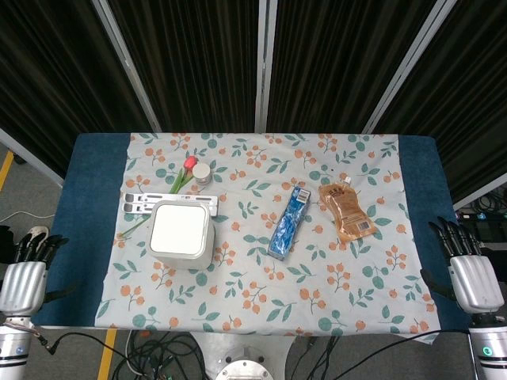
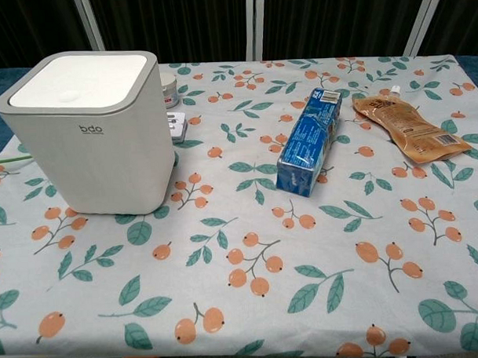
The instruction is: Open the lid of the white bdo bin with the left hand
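The white bdo bin stands upright on the left part of the floral tablecloth, its flat lid lying closed on top. The chest view shows the bin's front with the bdo logo. My left hand hangs off the table's left edge, well left of the bin, fingers apart and holding nothing. My right hand hangs off the right edge, fingers also apart and empty. Neither hand appears in the chest view.
A blue carton lies mid-table and a brown pouch to its right. Behind the bin lie a white power strip, an artificial tulip and a small white jar. Cables hang below the table's front edge.
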### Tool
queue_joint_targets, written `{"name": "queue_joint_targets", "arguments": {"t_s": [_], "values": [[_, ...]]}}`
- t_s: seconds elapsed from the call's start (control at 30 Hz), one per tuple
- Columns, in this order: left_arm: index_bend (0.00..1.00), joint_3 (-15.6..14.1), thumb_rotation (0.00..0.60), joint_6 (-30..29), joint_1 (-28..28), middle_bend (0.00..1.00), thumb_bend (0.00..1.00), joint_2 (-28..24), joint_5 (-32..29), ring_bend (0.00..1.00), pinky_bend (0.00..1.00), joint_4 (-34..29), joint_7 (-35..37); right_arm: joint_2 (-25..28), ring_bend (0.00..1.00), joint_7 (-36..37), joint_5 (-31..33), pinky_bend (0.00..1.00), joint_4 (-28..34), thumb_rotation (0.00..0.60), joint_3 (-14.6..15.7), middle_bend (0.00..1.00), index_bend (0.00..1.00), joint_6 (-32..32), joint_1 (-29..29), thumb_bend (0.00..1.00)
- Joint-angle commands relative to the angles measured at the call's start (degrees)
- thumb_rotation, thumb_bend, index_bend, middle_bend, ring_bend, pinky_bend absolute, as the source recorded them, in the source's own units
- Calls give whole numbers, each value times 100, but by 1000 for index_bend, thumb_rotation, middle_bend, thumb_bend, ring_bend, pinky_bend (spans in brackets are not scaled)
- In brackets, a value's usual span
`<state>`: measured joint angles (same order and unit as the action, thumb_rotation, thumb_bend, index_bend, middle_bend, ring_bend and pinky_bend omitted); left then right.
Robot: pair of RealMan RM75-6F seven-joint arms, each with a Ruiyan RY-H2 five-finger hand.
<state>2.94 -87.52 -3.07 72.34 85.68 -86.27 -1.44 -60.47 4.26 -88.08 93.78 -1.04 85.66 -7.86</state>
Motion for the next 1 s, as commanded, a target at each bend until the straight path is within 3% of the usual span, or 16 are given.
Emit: {"name": "queue_joint_targets", "arguments": {"t_s": [0.03, 0.33, 0.5, 0.73, 1.0], "values": [[205, -1, 600, -5, 0, 170, 0, -6, 2, 97, 14, -2, 9, -20, 0, 24, 7, 0, -20, 600, -10, 0, 0, -24, 9, 219], [205, -35, 600, -120, 28, 170, 0, -65, 122, 97, 13, -68, 14, 78, 0, 192, -93, 0, -8, 600, -52, 0, 0, 12, 42, 221], [205, -34, 600, -120, -145, 170, 0, -252, 477, 97, 14, -147, 108, 422, 0, 442, -239, 0, 231, 600, -63, 0, 0, 54, 41, 223], [205, 108, 600, 145, -996, 170, 0, -752, 1546, 97, 13, -389, 804, 1147, 0, 510, -158, 0, 786, 600, -225, 0, 0, -69, -62, 221], [204, 257, 600, 910, -2114, 170, 0, -922, 2280, 97, 14, -787, 1256, 1387, 0, 461, -50, 0, 1041, 600, -309, 0, 0, -226, -129, 220]]}}
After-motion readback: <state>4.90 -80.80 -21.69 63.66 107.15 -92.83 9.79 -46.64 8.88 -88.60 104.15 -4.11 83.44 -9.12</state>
